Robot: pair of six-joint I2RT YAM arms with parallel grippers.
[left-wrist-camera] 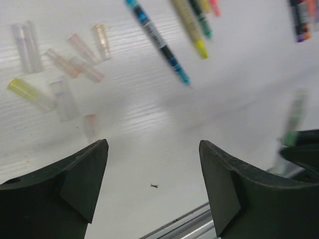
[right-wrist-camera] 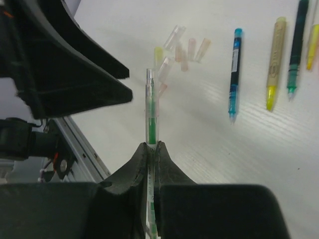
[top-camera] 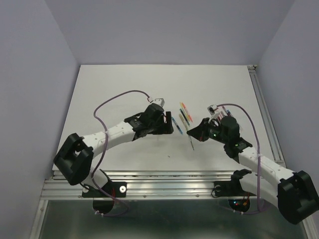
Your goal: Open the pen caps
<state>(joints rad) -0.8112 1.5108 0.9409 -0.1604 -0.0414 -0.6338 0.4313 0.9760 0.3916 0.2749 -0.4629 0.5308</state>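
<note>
While we are squeezing our right gripper (right-wrist-camera: 152, 147) onto the green pen (right-wrist-camera: 151, 128), its black jaws are leaving only the barrel's width between them. The pen is sticking straight out ahead, above the table, with a clear tubular cap (right-wrist-camera: 150, 87) sitting over its far end. Our left gripper (left-wrist-camera: 153, 172) is hovering with its jaws spread wide and nothing between them, its dark, blunt fingers (left-wrist-camera: 82, 174) framing bare tabletop.

Beyond them the loose pen caps (left-wrist-camera: 65, 64) are lying in a scattered cluster on the white, faintly grained table (left-wrist-camera: 149, 129). They are short translucent tubes, most pale pink, one tinted yellow. Just beside them the other pens are lying side by side. A blue pen (left-wrist-camera: 158, 44) is carrying a white label whose print we are finding too blurred to read, and next to it a yellow pen (left-wrist-camera: 192, 30) is lying. From overhead, both grippers are facing each other close together near the middle of the table, just short of the pens.
</note>
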